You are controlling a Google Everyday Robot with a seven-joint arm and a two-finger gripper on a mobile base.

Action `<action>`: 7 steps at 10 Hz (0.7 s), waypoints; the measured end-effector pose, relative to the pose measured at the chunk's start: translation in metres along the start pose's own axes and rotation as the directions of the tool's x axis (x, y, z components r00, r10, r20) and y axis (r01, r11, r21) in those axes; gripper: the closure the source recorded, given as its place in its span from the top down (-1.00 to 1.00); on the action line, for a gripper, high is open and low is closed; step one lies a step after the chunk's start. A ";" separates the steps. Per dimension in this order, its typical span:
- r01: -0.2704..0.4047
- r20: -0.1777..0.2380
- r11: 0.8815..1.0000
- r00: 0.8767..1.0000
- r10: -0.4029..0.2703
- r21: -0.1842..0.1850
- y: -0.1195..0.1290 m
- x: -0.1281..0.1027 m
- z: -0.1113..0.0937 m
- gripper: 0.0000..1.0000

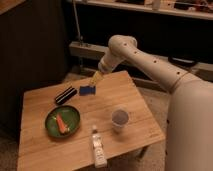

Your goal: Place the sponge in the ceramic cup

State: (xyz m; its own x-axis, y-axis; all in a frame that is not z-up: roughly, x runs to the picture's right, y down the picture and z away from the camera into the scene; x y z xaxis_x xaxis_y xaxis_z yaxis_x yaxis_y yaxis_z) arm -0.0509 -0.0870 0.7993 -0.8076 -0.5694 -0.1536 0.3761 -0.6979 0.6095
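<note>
Upper-centre of frame: flat deep-blue sponge (87, 90) lies on wooden table (42, 100), apart from pale round ceramic cup (120, 119); transfer outstanding. Gripper (96, 78) hangs well clear of the sponge; its grip state cannot be told.

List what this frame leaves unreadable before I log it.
Camera view only:
- How far the gripper, hanging well clear of the sponge at the table's far side, is from it: the camera's angle makes them look close. Its grip state cannot be told either.
- Anything inside the ceramic cup: its interior is dark.
- The orange item on the green plate: too blurred to identify.
- The bottle's label: too small to read.
- The robot's body: cut off by the right and bottom edges.
</note>
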 end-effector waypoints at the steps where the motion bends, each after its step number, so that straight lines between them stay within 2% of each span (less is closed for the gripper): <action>1: 0.063 0.017 0.998 0.998 -0.063 -0.013 0.007 0.016 0.006 0.60; 3: 0.179 0.056 0.983 0.983 -0.178 -0.026 0.017 0.047 0.023 0.60; 4: 0.242 0.070 0.970 0.968 -0.240 -0.021 0.022 0.062 0.034 0.60; 5: 0.301 0.090 0.953 0.950 -0.298 -0.019 0.028 0.070 0.043 0.60; 7: 0.401 0.155 0.916 0.905 -0.396 0.002 0.031 0.080 0.058 0.60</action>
State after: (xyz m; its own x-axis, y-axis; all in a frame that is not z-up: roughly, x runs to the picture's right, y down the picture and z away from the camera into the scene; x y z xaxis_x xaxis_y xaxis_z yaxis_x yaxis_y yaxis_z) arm -0.1302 -0.1293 0.8509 -0.9503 -0.1713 -0.2600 0.0199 -0.8667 0.4984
